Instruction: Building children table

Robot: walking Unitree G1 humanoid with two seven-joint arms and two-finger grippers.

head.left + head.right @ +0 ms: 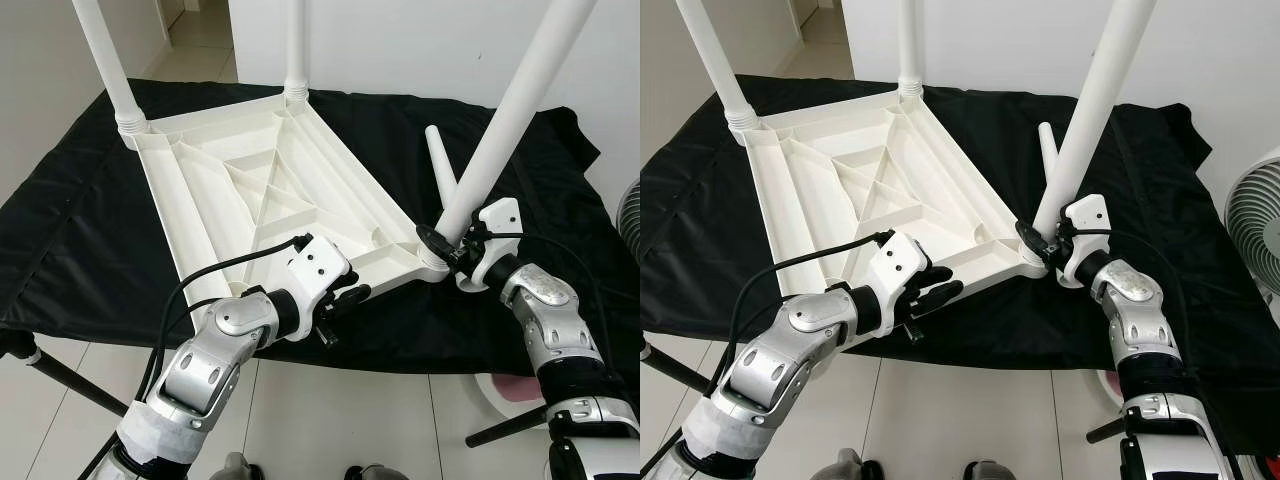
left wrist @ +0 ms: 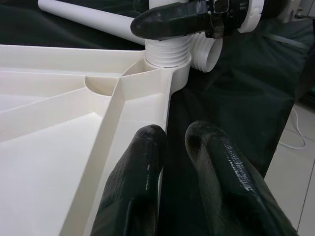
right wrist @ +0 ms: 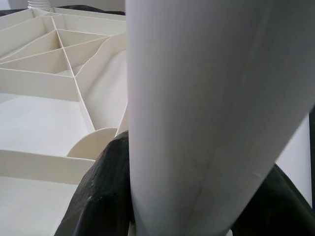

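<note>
A white plastic table top (image 1: 250,190) lies upside down on a black cloth (image 1: 70,230). Two white legs (image 1: 105,60) stand in its far corners. At the near right corner a third leg (image 1: 505,120) leans to the right above its threaded socket (image 2: 167,54). My right gripper (image 1: 455,245) is shut on it just above the base, black fingers (image 3: 98,196) on both sides. A fourth leg (image 1: 440,165) lies loose on the cloth behind. My left gripper (image 1: 345,300) sits at the top's near edge, with its fingers (image 2: 142,172) closed on the rim.
A white fan (image 1: 1255,230) stands on the right beyond the cloth. Black stand legs (image 1: 65,378) slant down to the tiled floor at the near left and near right. A white wall rises behind the work surface.
</note>
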